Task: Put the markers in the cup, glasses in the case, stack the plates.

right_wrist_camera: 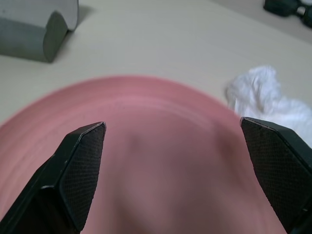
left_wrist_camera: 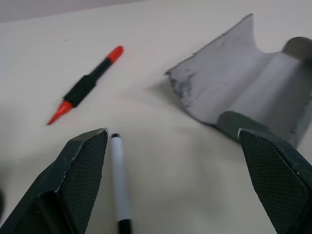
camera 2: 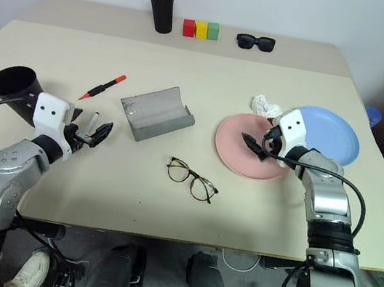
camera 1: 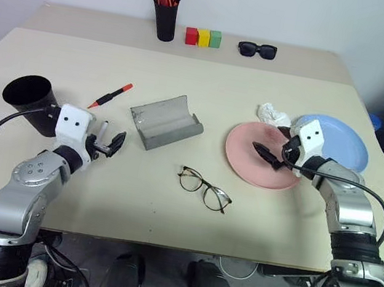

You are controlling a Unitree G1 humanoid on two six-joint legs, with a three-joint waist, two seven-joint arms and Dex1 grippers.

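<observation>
The left gripper (camera 1: 108,146) is gaping empty over the pale marker (left_wrist_camera: 120,181), the case (camera 1: 165,121) at its two o'clock; the right gripper (camera 1: 270,155) is hovering wide open, empty, over the pink plate (camera 1: 243,157).

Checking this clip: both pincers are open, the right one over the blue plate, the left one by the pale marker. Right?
Not quite. The right pincer is over the pink plate, not the blue plate; the right wrist view shows pink beneath its open fingers. The rest holds: the left pincer is open beside the pale marker.
</observation>
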